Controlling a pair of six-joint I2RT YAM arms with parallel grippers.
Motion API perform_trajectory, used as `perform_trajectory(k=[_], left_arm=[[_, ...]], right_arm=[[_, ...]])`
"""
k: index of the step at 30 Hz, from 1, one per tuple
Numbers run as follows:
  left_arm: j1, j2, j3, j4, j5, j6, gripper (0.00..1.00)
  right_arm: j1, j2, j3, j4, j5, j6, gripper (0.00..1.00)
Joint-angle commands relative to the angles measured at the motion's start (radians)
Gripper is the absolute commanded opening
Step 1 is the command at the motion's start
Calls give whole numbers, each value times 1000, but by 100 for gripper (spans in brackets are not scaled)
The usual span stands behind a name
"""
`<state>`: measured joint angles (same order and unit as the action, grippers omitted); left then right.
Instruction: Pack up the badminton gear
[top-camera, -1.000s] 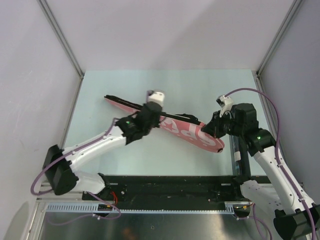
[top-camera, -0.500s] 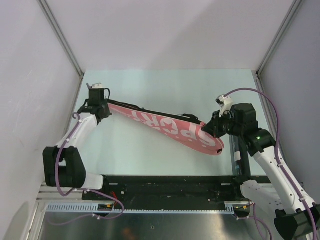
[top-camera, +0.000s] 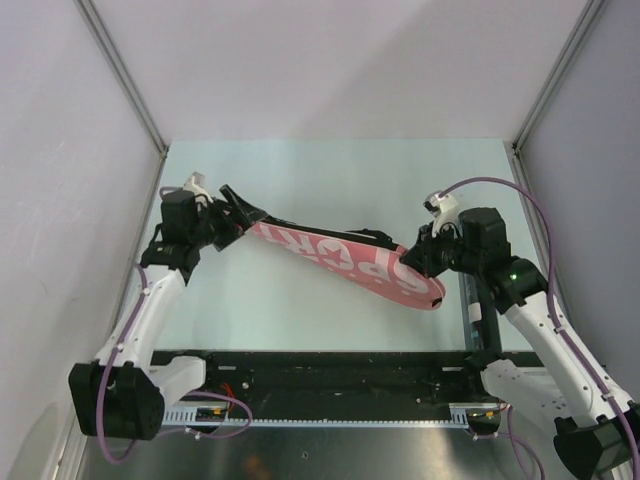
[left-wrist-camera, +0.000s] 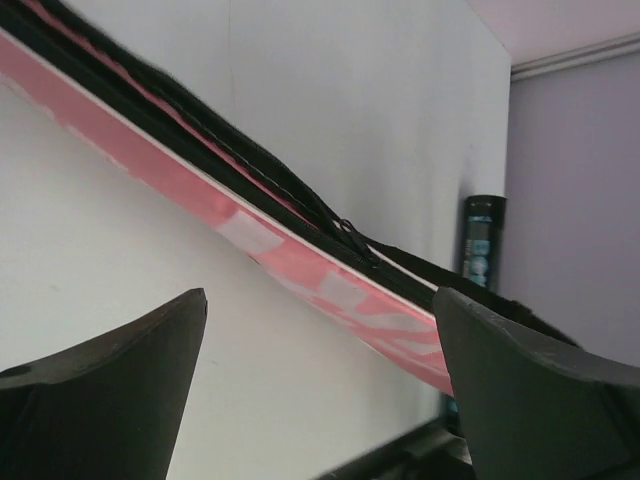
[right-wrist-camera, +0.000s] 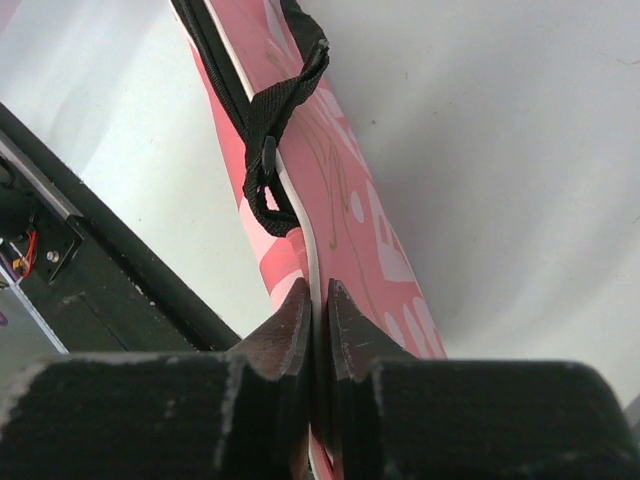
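From my remote station I count one pink racket-shaped bag (top-camera: 340, 258) on the tabletop (top-camera: 330, 175), bearing one line of white lettering (top-camera: 345, 257) and one black strap (right-wrist-camera: 275, 130). One dark tube (left-wrist-camera: 483, 245) shows as well. Two arms are in view, the left arm (top-camera: 150, 300) and the right arm (top-camera: 545, 335), carrying two grippers: one left gripper (top-camera: 232, 215), one right gripper (top-camera: 425, 262).

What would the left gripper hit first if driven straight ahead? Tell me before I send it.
Most likely the pink bag: its long edge crosses the wrist view right between the open left gripper's fingers. Its distance is unclear.
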<state>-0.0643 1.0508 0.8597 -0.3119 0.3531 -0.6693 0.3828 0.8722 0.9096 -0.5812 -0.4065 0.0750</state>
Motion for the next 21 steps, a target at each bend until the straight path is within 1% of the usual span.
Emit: perform_trajectory(k=[1,2,3,6,7,9,10,12,13,15,16,18,19,20,21], left_arm=[[-20,81,-13,31,103,-306,100],[-20,100,-8,33,101,-325,100],[-20,135,-5,39,99,-360,100],[-25,195,15,59,87,-374,98],[-23,205,18,60,69,-366,96],[-23,222,18,63,32,-342,85],[-22,229,7,69,6,-339,72],[-22,245,-4,94,4,-323,62],[-22,248,-14,100,6,-317,53],[-22,253,-27,118,12,-300,43],[-22,249,-43,125,14,-296,34],[-22,223,-62,143,17,-288,31],[-22,212,-71,146,17,-285,26],[-22,187,-83,148,14,-280,24],[-22,170,-91,149,9,-277,21]], right_arm=[[56,-2,48,46,57,-37,11],[65,-2,46,41,70,-43,14],[86,-4,46,32,83,-50,15],[116,-12,48,18,118,-58,21],[120,-16,48,15,129,-63,26],[136,-16,48,-5,118,-72,31],[143,-9,48,-17,103,-72,36],[168,1,48,-49,107,-89,43],[201,5,48,-54,118,-96,53],[244,17,51,-42,135,-96,64],[284,27,63,-31,150,-92,73],[324,91,89,1,167,-84,77],[355,128,106,10,213,-81,81],[407,160,147,26,233,-83,84],[442,235,169,37,268,-81,85]])
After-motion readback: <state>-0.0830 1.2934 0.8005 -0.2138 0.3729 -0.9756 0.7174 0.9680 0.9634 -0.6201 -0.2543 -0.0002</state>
